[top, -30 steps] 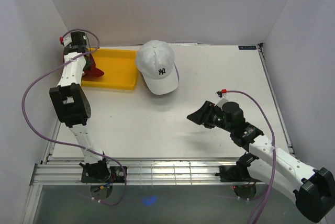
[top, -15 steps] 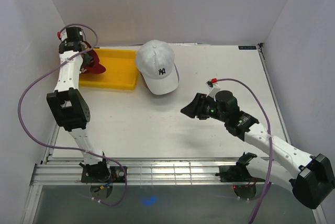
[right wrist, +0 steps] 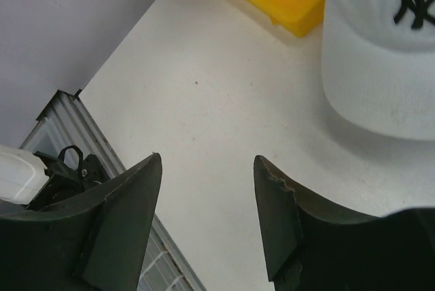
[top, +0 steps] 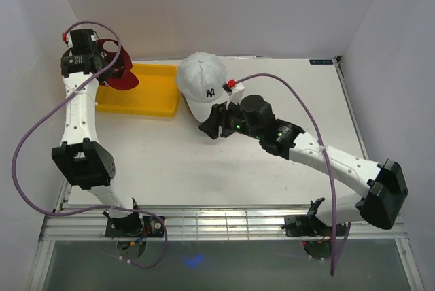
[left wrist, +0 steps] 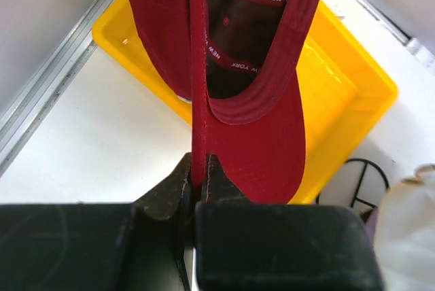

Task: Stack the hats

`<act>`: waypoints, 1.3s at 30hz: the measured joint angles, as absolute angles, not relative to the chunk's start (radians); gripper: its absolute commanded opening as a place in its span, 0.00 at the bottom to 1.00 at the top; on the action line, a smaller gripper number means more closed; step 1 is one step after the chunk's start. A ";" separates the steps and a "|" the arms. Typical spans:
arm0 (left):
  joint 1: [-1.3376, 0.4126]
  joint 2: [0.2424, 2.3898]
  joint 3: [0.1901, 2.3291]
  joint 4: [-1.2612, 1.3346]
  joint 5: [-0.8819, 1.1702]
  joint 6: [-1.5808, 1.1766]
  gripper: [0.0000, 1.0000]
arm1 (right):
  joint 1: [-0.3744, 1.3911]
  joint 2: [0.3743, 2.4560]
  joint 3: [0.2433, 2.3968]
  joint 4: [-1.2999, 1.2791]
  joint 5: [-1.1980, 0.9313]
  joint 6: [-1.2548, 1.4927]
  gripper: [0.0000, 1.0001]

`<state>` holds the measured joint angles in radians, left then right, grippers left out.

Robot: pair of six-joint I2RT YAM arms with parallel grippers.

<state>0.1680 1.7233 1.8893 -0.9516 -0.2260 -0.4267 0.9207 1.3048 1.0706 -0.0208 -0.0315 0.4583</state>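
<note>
Two caps on show right now, one yellow tray, two grippers. First, the red cap (left wrist: 258, 134): the left gripper (left wrist: 198, 175) is clamped tight on its edge, the fabric squeezed thin between the fingers, and the rest of the cap hangs out ahead of the gripper with its dark lining and "NEW YORK" tape facing the wrist camera. That's a firm pinch, and the cap is up in the air, clear of the bench (top: 272, 168).

Below and ahead of that left gripper sits the yellow tray (left wrist: 340, 87). The red cap is above it, not lying in it; yellow floor shows past the cap on both sides.

Second, the white cap (top: 204, 83) with the dark NY. It's just ahead of the right gripper (right wrist: 207, 162) and off to its right side, brim nearest the gripper. That gripper stands well open, holding nothing, only bare bench between its fingers, and the cap lies outside them. From the left wrist, a bit of black wire stand (left wrist: 358, 182) peeks out beside the white cap. Whether more caps sit beneath it, I can't tell.
</note>
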 measured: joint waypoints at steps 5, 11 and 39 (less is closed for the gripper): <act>0.165 1.605 1.844 -0.970 -0.173 -0.431 0.00 | 1.028 1.478 1.325 -0.029 0.056 0.308 0.64; 0.160 1.525 1.825 -1.012 -0.133 -0.434 0.00 | 1.140 1.707 1.633 -0.049 0.149 0.115 0.68; 0.155 1.124 1.497 -1.025 0.021 -0.461 0.00 | 1.400 2.114 1.948 0.179 0.613 -0.485 0.72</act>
<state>0.1547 1.1236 1.4967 -1.0248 0.0212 -0.4614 1.3998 2.1143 1.9480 0.1791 0.6128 -0.4854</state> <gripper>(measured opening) 0.122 0.717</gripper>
